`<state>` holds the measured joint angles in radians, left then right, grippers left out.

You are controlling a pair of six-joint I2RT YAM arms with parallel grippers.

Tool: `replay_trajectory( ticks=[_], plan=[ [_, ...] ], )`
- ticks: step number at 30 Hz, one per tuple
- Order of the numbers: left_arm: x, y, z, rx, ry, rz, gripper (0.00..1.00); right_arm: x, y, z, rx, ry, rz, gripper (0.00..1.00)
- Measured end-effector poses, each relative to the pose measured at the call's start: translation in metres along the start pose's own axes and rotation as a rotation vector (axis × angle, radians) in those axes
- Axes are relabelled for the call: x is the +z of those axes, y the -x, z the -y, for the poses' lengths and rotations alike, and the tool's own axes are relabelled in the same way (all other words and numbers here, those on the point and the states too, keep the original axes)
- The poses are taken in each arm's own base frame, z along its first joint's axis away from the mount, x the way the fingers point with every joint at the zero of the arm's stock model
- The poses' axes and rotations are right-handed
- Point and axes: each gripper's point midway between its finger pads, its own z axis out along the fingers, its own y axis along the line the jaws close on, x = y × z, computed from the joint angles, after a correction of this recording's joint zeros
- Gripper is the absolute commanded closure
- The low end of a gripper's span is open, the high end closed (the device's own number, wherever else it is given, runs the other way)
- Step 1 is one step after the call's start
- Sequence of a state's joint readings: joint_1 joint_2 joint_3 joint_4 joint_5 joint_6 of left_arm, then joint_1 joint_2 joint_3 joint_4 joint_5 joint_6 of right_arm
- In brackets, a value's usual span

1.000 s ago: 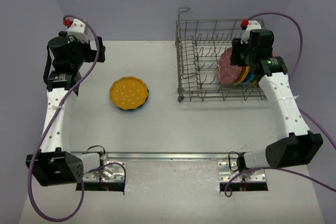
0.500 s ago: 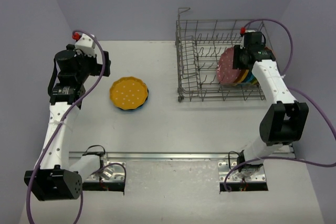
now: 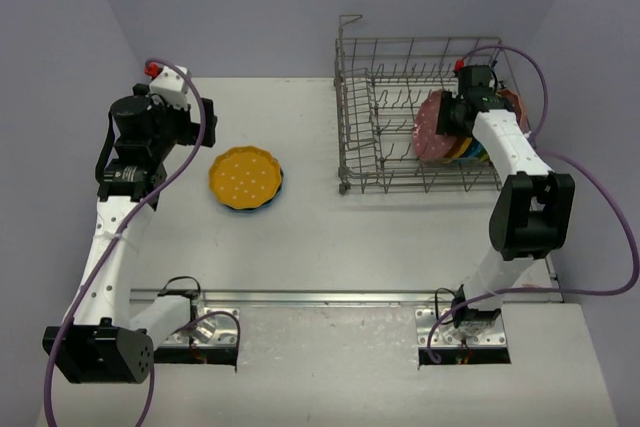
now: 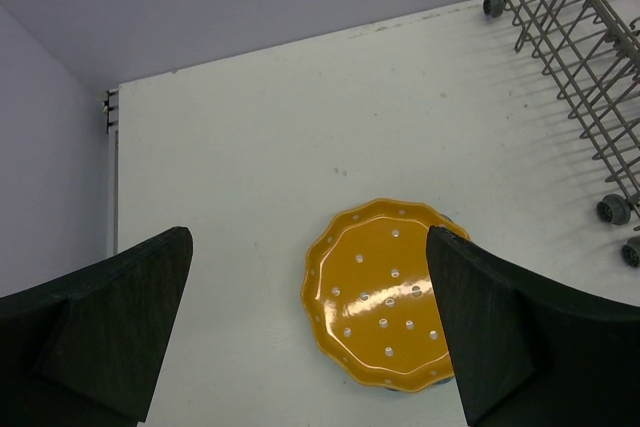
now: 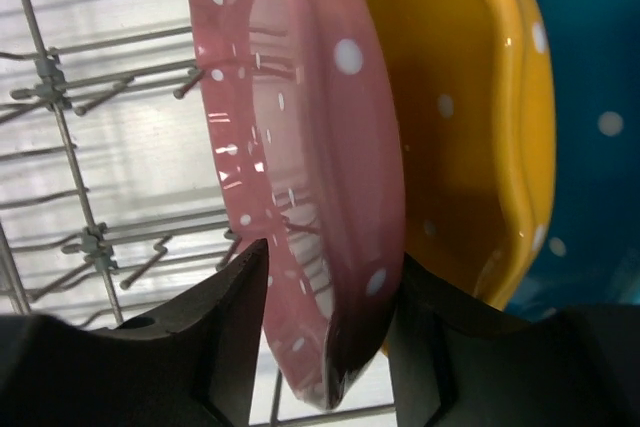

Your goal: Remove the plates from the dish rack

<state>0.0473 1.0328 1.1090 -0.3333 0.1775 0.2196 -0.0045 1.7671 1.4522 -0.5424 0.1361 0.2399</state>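
Note:
The dish rack stands at the back right with several plates on edge at its right end. Foremost is a pink plate; behind it stand an orange-yellow plate and a teal-blue one. My right gripper reaches into the rack and is still part open around the pink plate's rim, one finger on each side. An orange-yellow plate lies flat at centre left on top of a teal one. My left gripper hangs open above and to the left of that stack, holding nothing.
The rack's tall wire sides and upright tines surround the right gripper. The rack's small feet show at the right of the left wrist view. The table's left edge meets the lavender wall.
The right arm has folded in, its elbow swinging toward the rack, and its fingers have settled around the pink plate's rim. The left arm has shifted slightly to the right.

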Motion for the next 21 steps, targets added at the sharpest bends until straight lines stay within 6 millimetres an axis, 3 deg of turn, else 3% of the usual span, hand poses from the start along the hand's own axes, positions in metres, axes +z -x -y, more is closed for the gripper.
replay_trajectory(
  ticks=[5,12,17,21],
  plan=[
    [0.001,-0.008,0.004,-0.009,-0.016,-0.015,0.00,0.004,0.005,-0.006,0.025,0.033,0.027,0.97],
    [0.004,-0.018,0.014,-0.038,-0.066,-0.038,0.00,-0.007,0.001,-0.009,0.028,0.067,0.017,1.00],
    [0.010,-0.024,0.026,-0.078,-0.120,-0.062,0.00,-0.036,0.003,-0.007,0.023,0.076,0.028,1.00],
    [0.016,-0.027,0.030,-0.104,-0.144,-0.084,0.00,-0.068,0.018,-0.006,0.009,0.090,0.097,1.00]
  ],
)
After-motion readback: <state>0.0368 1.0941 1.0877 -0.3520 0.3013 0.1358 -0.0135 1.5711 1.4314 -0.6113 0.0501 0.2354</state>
